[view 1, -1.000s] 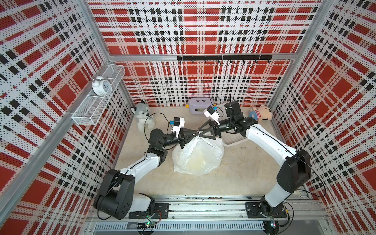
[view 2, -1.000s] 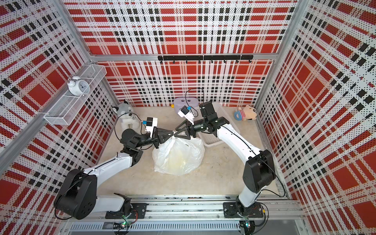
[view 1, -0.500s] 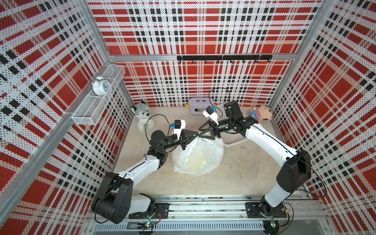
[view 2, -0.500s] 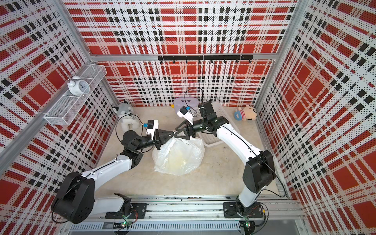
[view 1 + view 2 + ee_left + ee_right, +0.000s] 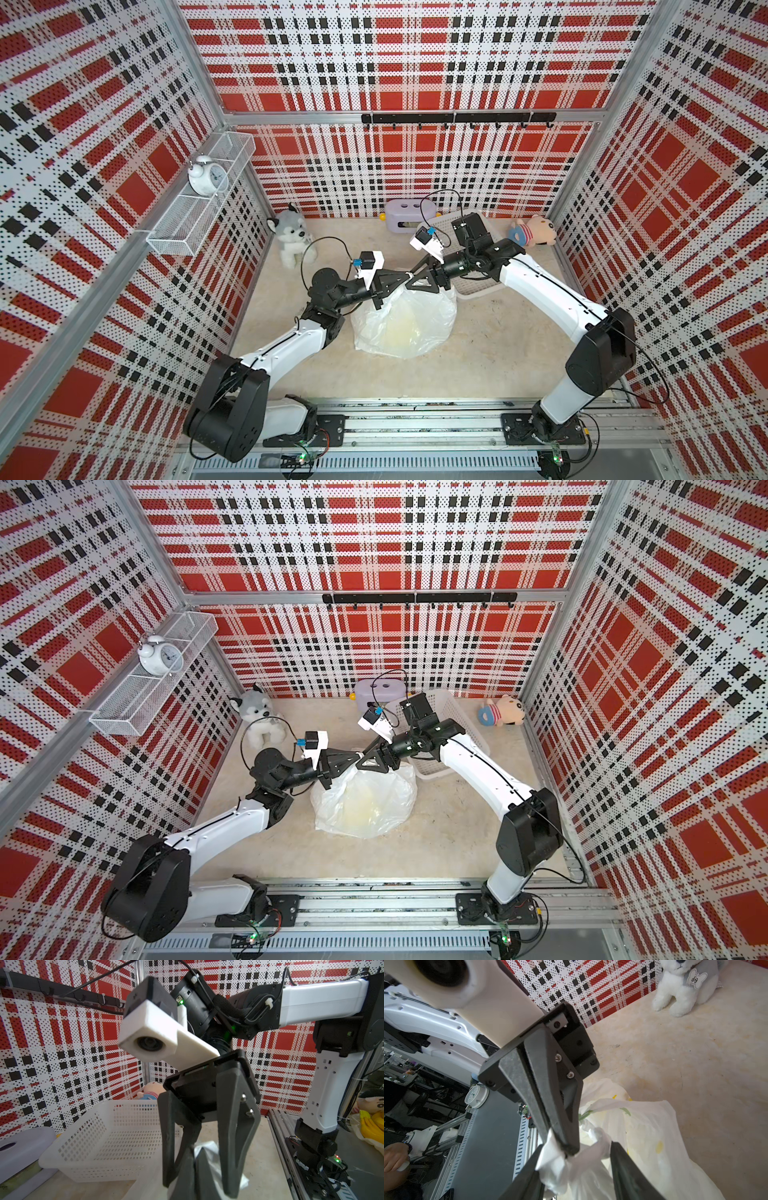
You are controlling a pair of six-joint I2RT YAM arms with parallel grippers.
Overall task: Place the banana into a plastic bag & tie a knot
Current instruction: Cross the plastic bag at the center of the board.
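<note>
**Handles pinched above the bag, knot not yet certain**

The left gripper (image 5: 566, 1150) has its jaws pressed together on a twisted white handle strand (image 5: 560, 1164). It holds the strand raised clear of the bag's body, so the plastic is drawn taut and easy to reach. The right gripper (image 5: 198, 1186) meets it tip to tip, jaws spread with the same bunched strand between them. It seems placed to take the strand, though the views show no firm hold.

Below them the thin, crinkly, translucent white plastic bag (image 5: 403, 324), printed with yellow and green, slumps on the beige tabletop (image 5: 498, 345). Its own weight probably anchors it against the pull. A pale yellow blur through the plastic is most likely the curved yellow banana bunch (image 5: 401, 334), so loading looks done. Whether a knot has formed cannot be told. A white lattice plastic basket (image 5: 478, 289) stands just behind the bag, out of the grippers' way
</note>
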